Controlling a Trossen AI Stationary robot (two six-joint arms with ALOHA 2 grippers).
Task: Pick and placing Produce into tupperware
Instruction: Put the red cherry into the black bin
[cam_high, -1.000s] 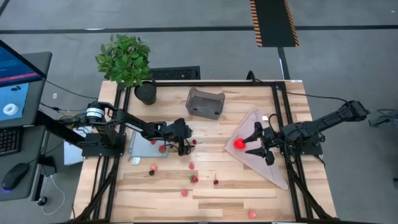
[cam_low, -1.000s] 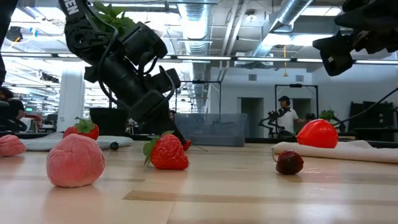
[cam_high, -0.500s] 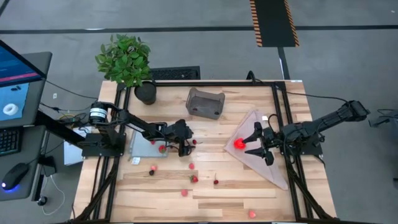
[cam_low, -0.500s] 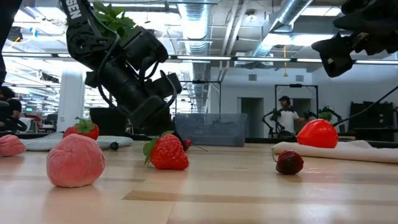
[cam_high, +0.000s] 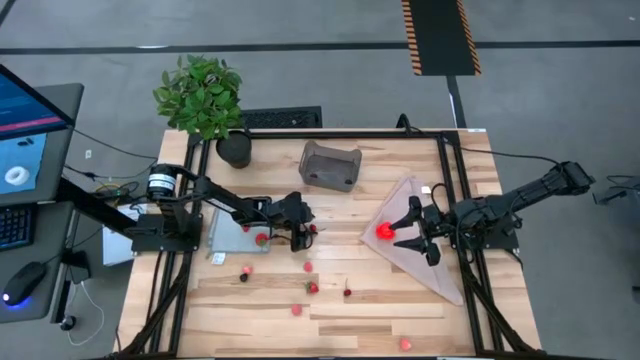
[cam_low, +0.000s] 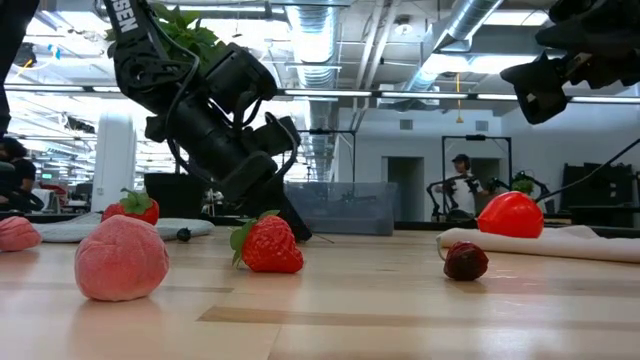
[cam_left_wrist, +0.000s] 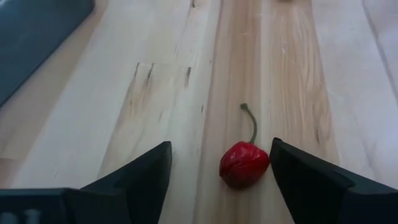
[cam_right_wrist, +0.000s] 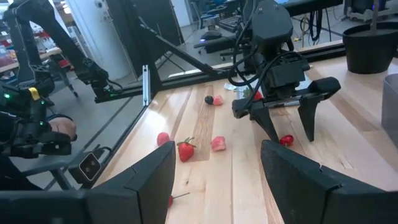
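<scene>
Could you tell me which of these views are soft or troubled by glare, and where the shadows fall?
Low view: bright ceiling lights wash out the room behind, leaving the left arm a dark silhouette, while the strawberry stays sharp. Left wrist view: even light, the cherry crisp, its own fingers soft-edged. High view: flat light, only faint shadows on the table.

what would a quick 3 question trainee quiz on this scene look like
1. True or false: the left gripper stands open astride a small red cherry on the table.
2. Where is the tupperware? A) on the table between the plant pot and the grey mat B) in the right gripper C) on the floor
3. Fill in: the right gripper hovers over the large red fruit, which lies on the grey ___.

Key: 1 true; 2 A; 3 mat
</scene>
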